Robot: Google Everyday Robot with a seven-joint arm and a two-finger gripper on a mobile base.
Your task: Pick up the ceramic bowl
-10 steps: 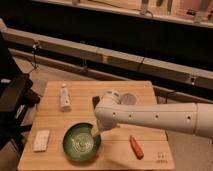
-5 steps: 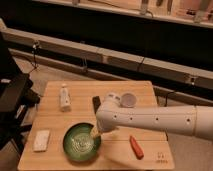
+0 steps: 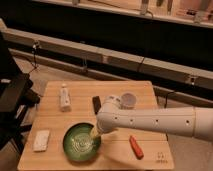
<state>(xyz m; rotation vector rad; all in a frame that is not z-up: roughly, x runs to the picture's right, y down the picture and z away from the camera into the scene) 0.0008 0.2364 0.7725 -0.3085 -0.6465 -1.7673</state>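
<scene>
Jaws of the gripper (image 3: 95, 133) hang over the ceramic bowl (image 3: 77, 146).

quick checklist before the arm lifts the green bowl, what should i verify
1. The ceramic bowl sits upright on the table: ok.
2. The gripper is down at the bowl's right rim: ok.
3. A firm hold on the rim: cannot tell, the wrist hides the contact.
4. Nothing inside the bowl that could spill: ok for the part that shows, though the gripper covers the right of it.
5. Neighbours clear of the bowl: ok, the white packet on its left and the orange item on its right both lie apart from it.
</scene>
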